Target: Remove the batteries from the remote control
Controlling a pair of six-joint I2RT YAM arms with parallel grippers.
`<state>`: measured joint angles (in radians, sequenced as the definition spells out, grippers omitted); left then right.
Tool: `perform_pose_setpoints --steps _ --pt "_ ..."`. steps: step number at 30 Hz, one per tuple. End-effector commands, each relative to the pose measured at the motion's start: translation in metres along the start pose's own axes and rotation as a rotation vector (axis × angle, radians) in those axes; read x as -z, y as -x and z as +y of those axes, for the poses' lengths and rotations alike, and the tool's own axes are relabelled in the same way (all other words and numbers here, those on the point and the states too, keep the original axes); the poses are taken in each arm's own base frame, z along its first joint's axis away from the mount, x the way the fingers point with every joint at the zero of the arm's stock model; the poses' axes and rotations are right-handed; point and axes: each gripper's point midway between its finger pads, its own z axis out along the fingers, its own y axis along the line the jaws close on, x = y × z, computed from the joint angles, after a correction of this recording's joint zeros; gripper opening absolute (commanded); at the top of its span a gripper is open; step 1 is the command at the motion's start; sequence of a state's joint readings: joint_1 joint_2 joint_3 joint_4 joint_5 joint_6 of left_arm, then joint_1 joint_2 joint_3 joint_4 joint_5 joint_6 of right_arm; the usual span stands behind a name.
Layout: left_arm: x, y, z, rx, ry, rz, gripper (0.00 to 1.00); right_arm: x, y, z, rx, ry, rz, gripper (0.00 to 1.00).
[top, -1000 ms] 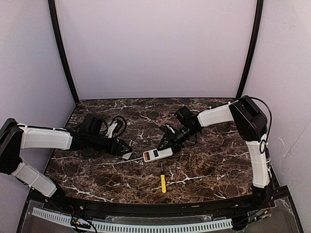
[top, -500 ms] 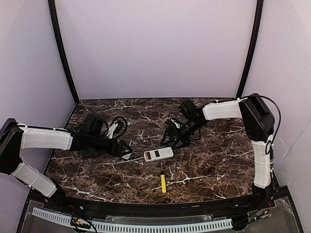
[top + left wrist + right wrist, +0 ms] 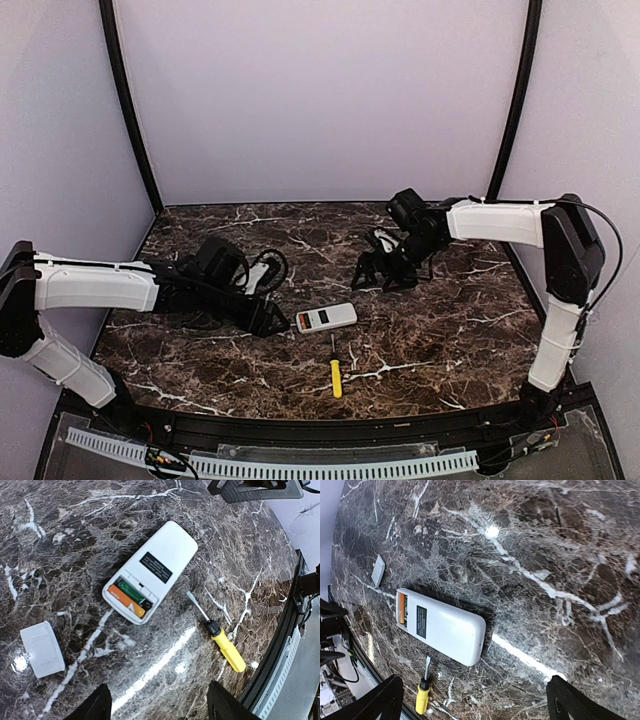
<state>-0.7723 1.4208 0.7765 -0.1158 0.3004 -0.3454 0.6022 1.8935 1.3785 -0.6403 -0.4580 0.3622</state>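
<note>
The white remote control (image 3: 326, 317) lies back-up on the marble table, its compartment open at the left end. It also shows in the left wrist view (image 3: 152, 570) and the right wrist view (image 3: 442, 626). One orange and one green battery (image 3: 127, 600) sit in the compartment, also seen in the right wrist view (image 3: 400, 611). My left gripper (image 3: 278, 322) is open and empty just left of the remote, its fingers (image 3: 95, 707) wide apart above the table. My right gripper (image 3: 378, 280) is open and empty, above and behind the remote to its right.
The small white cover piece (image 3: 42, 648) lies on the table left of the remote, also in the right wrist view (image 3: 378, 570). A yellow-handled screwdriver (image 3: 336, 372) lies in front of the remote. The table's black front edge (image 3: 287, 630) runs close in front of the screwdriver.
My right gripper has drawn back from the remote, up and to the right. My left gripper has moved right, closer to the remote's left end. The remote has stayed put.
</note>
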Motion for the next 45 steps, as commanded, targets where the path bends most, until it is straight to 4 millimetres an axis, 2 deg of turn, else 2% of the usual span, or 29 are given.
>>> perform_pose_setpoints --steps 1,4,6,7,8,9,10,11,12,13,14,15,16,17,21,24,31,38,45 --pt "-0.005 -0.014 -0.005 0.052 0.113 0.073 0.65 0.015 -0.008 -0.014 -0.044 -0.118 -0.063 0.99" --pt "-0.012 -0.023 -0.023 0.123 0.121 0.102 0.65 0.024 -0.014 -0.013 -0.057 -0.131 -0.098 0.99" --pt "-0.019 -0.030 -0.028 0.149 0.163 0.119 0.64 0.029 -0.019 -0.013 -0.067 -0.137 -0.119 0.99" --pt "-0.021 -0.031 -0.039 0.141 0.161 0.125 0.64 0.031 -0.020 -0.013 -0.069 -0.138 -0.132 0.99" --pt "-0.025 -0.033 -0.040 0.160 0.187 0.130 0.64 0.034 -0.021 -0.013 -0.073 -0.141 -0.145 0.98" --pt "-0.026 -0.034 -0.052 0.143 0.186 0.138 0.64 0.037 -0.022 -0.013 -0.077 -0.146 -0.156 0.99" --pt "-0.031 -0.035 -0.050 0.156 0.228 0.139 0.64 0.039 -0.024 -0.013 -0.080 -0.155 -0.166 0.99" --pt "-0.032 -0.034 -0.061 0.141 0.237 0.143 0.64 0.042 -0.025 -0.013 -0.081 -0.160 -0.178 0.99" --pt "-0.037 -0.040 -0.057 0.146 0.290 0.161 0.64 0.044 -0.026 -0.012 -0.086 -0.165 -0.188 0.98" --pt "-0.039 -0.034 -0.070 0.134 0.284 0.149 0.63 0.046 -0.027 -0.014 -0.089 -0.174 -0.196 0.99" --pt "-0.045 -0.041 -0.065 0.140 0.334 0.173 0.63 0.048 -0.028 -0.014 -0.092 -0.182 -0.204 0.99" --pt "-0.047 -0.034 -0.077 0.133 0.330 0.161 0.63 0.050 -0.031 -0.015 -0.097 -0.188 -0.210 0.99" --pt "-0.053 -0.043 -0.070 0.136 0.385 0.192 0.63 0.051 -0.032 -0.016 -0.103 -0.194 -0.217 0.99" --pt "-0.056 -0.035 -0.082 0.130 0.375 0.179 0.62 0.053 -0.034 -0.016 -0.103 -0.197 -0.222 0.99" --pt "-0.075 -0.037 -0.082 0.132 0.451 0.207 0.60 0.058 -0.040 -0.015 -0.106 -0.200 -0.242 0.99" --pt "-0.079 -0.032 -0.084 0.125 0.485 0.218 0.59 0.060 -0.044 -0.015 -0.102 -0.193 -0.254 0.99" --pt "-0.097 -0.038 -0.086 0.115 0.495 0.266 0.57 0.061 -0.048 -0.016 -0.084 -0.184 -0.272 0.99" --pt "-0.113 -0.044 -0.088 0.110 0.489 0.305 0.50 0.059 -0.048 -0.015 -0.068 -0.174 -0.276 0.99" --pt "-0.120 -0.047 -0.085 0.119 0.489 0.325 0.41 0.057 -0.052 -0.018 -0.062 -0.178 -0.270 0.99"
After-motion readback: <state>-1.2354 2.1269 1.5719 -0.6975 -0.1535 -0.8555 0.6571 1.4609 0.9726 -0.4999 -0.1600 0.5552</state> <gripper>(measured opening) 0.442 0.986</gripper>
